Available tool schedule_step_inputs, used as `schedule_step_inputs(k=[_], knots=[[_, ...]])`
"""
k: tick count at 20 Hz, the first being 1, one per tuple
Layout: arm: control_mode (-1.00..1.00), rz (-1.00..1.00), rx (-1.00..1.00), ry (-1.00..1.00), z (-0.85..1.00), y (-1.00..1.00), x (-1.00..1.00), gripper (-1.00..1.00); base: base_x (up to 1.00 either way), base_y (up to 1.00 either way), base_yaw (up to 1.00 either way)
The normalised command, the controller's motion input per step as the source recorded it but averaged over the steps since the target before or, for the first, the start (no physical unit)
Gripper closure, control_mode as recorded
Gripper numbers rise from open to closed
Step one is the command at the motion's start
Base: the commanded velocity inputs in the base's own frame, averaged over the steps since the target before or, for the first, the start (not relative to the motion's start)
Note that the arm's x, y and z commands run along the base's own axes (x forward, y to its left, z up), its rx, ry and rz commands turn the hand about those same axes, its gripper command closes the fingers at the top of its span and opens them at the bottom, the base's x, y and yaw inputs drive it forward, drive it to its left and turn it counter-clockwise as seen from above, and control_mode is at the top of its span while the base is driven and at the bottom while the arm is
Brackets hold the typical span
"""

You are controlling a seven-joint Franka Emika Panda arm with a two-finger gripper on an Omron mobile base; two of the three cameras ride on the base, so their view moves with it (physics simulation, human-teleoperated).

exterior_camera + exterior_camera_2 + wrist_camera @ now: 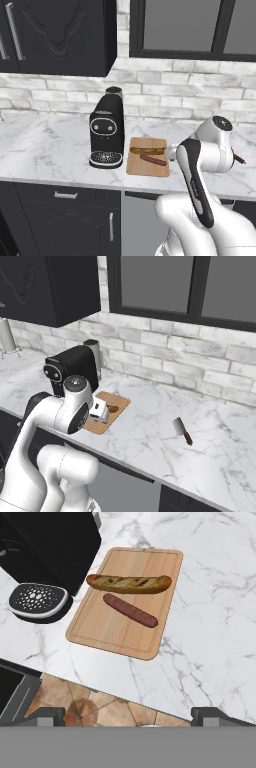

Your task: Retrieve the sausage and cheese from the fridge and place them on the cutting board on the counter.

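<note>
Now we are holding our hand (128,714) spread wide and empty above the desk (210,612) edge. The sausage (130,610) is lying on the cutting board (100,629), just beside a baguette (129,583).

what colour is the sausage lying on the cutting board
Reddish-brown; the sausage shows best in the hand view, on the light-brown cutting board.

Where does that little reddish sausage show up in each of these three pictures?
Left base view: the sausage lies on the cutting board, right of the coffee machine.
Right base view: I cannot make it out; the arm covers much of the board.
Hand view: sausage mid-board, below a baguette.
Shared landmark: the cutting board beside the black coffee machine.
</note>
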Motion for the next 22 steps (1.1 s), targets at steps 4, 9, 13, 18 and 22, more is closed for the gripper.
schedule_step_inputs(k=[4, 9, 13, 18, 22], knots=[[-1.00, 0.00, 0.00, 0.00, 0.00, 0.00, 0.00, -1.00, 0.00, 0.00, 0.00], [1.00, 0.00, 0.00, 0.00, 0.00, 0.00, 0.00, -1.00, 0.00, 0.00, 0.00], [1.00, 0.00, 0.00, 0.00, 0.00, 0.00, 0.00, -1.00, 0.00, 0.00, 0.00], [1.00, 0.00, 0.00, 0.00, 0.00, 0.00, 0.00, -1.00, -0.40, -0.05, 0.00], [1.00, 0.00, 0.00, 0.00, 0.00, 0.00, 0.00, -1.00, -0.71, -0.22, -0.02]])
